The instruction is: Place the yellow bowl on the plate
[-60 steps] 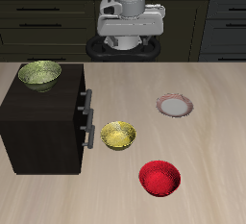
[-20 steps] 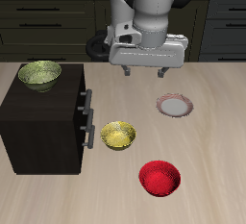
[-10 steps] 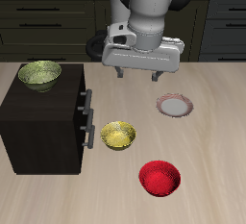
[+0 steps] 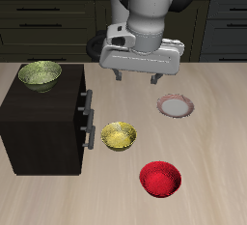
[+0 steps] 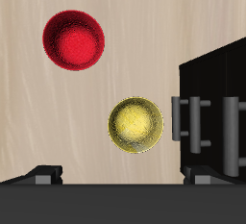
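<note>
The yellow bowl (image 4: 120, 136) sits on the table beside the dark cabinet's drawer handles, and it also shows in the wrist view as the yellow bowl (image 5: 135, 124). The plate (image 4: 176, 105), pale with a pinkish-red rim, lies farther back on the table, apart from the bowl. My gripper (image 4: 138, 77) hangs open in the air above and behind the yellow bowl, with nothing between its fingers (image 4: 120, 74). Only the fingertips' dark edges (image 5: 46, 173) show in the wrist view. The plate is out of the wrist view.
A red bowl (image 4: 160, 179) rests near the table's front edge, and the red bowl (image 5: 73, 39) is in the wrist view too. A dark cabinet (image 4: 43, 123) with drawer handles (image 4: 89, 119) stands beside the yellow bowl, with an olive-green bowl (image 4: 40, 74) on top.
The arm has come forward from the back and lowered, and its gripper hangs above and behind the yellow bowl. Bowls and plate have not moved.
</note>
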Controlling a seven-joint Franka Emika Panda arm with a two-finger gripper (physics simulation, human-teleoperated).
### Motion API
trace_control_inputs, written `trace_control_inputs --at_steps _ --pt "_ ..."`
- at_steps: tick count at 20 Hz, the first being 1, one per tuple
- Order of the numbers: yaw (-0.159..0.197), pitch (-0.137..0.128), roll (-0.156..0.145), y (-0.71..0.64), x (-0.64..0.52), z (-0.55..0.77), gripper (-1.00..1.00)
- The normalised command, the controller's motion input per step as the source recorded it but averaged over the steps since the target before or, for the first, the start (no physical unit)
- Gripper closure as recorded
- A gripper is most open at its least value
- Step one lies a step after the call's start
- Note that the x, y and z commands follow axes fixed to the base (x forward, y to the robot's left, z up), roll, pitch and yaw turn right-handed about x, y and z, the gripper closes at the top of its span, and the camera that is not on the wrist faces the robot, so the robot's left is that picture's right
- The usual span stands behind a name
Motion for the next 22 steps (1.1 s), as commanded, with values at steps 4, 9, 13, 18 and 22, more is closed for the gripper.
trace_control_inputs --at_steps 4,9,13,18,22 --pt "0.027 -0.019 0.022 0.11 0.04 -0.09 -1.0" --pt "-0.009 0.025 0.018 0.05 0.09 -0.3 -1.0" --pt "-0.038 0.003 0.039 0.07 0.02 -0.22 -1.0" --pt "-0.016 0.016 0.02 0.04 0.01 -0.24 -1.0" --pt "-0.013 0.023 0.017 0.03 -0.01 -0.21 -1.0"
